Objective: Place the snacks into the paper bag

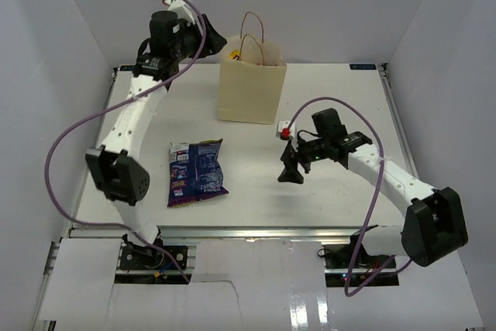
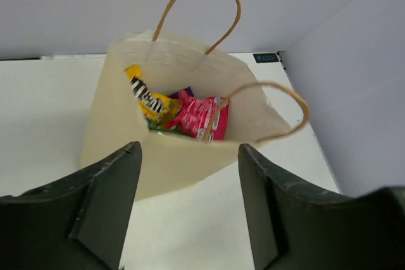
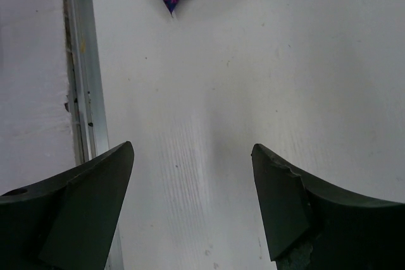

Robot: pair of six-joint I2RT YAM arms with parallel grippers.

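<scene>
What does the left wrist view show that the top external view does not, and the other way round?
Only the left wrist view looks down into the paper bag, where a yellow packet and a pink packet lie inside. Only the top external view shows the blue-purple bag lying flat on the table, to the left of the open right gripper. Both views show the paper bag standing upright.

paper bag [image 1: 251,91] at back of table [image 1: 341,191], packets [image 2: 183,110] inside it, large snack bag [image 1: 195,172] lying front-left
</scene>
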